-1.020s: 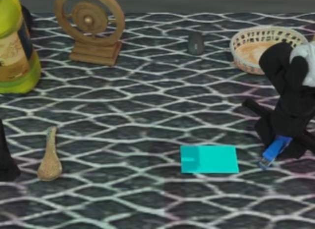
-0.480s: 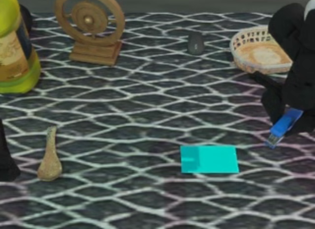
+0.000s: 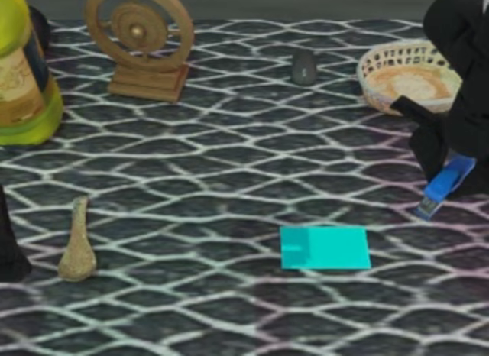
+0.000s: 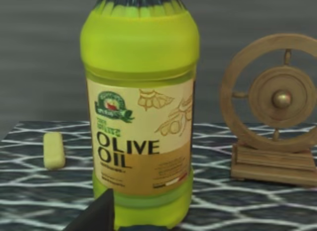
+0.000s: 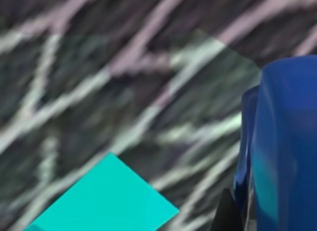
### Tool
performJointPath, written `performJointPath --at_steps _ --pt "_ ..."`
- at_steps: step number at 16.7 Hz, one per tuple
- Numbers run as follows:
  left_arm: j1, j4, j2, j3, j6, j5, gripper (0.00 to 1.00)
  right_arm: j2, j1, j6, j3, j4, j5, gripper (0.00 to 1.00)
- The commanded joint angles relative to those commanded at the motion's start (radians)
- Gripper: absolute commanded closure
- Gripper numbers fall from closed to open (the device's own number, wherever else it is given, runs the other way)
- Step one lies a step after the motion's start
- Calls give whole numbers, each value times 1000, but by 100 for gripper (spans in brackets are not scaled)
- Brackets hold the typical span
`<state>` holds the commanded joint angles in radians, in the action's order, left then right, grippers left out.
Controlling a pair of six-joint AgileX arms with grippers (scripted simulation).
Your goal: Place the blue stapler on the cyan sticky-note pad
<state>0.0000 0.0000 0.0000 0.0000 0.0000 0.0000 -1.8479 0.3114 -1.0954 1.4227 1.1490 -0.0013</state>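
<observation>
Blue stapler (image 3: 447,185) hangs tilted, clamped in the right hand (image 3: 452,174) above the desk (image 3: 229,180), right of the cyan pad (image 3: 325,247) and apart from it. Carry it left until centred over the pad, level it, then lower gently before letting go. Left hand (image 4: 99,216) sits parked by the oil bottle (image 4: 141,107); its grip I cannot tell.

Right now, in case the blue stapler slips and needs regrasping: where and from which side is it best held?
Grip across its narrow width, on the rear half, coming from above. The blue stapler is slim and elongated, so the jaws span it easily. The right gripper holds it so at the top view's right, silvery tip lowest. The left arm sits parked at the left edge.
</observation>
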Motion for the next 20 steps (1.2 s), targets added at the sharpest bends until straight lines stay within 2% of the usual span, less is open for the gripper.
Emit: performJointPath --at_steps 4,8,20 --pt "0 0 0 0 0 0 0 -21 30 144 33 7 1 100" --pt "0 0 0 0 0 0 0 -58 79 422 78 23 3 100" --pt "0 0 0 0 0 0 0 -149 274 1659 165 63 6 100"
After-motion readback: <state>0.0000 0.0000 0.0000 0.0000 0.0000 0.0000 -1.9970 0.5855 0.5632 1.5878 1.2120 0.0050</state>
